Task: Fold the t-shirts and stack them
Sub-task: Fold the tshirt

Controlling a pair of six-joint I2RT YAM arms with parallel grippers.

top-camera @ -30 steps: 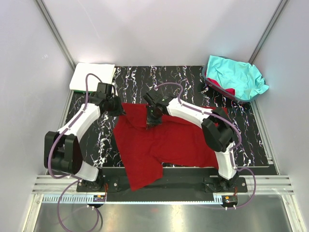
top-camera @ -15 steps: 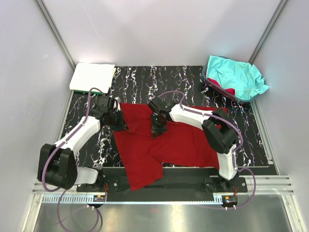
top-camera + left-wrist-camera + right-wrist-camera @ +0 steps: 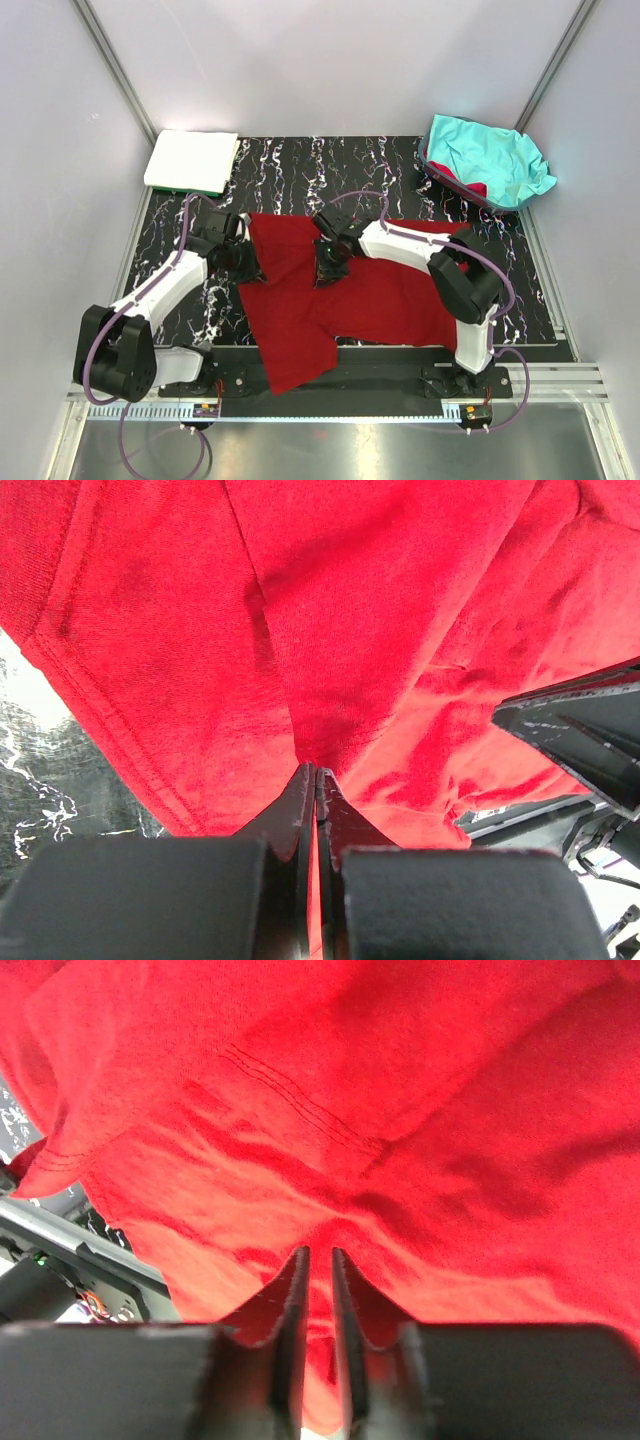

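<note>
The dark red t-shirt (image 3: 350, 295) lies spread on the black marbled mat, its near part hanging over the front edge. My left gripper (image 3: 250, 262) is shut on the shirt's left edge (image 3: 300, 680). My right gripper (image 3: 328, 268) is slightly open over the shirt near its top middle (image 3: 330, 1190). The turquoise t-shirt (image 3: 490, 160) lies crumpled in a bin at the back right. A white folded t-shirt (image 3: 190, 158) lies on a green one at the back left.
The black marbled mat (image 3: 400, 170) covers the table. White walls with metal posts close in the left, right and back. The bin at the back right also holds a bit of red cloth (image 3: 477, 188). The arms' base rail (image 3: 340, 375) runs along the near edge.
Both grippers have moved toward the near edge, drawing the shirt's far edge with them over the shirt. The left arm's elbow has swung down and left.
</note>
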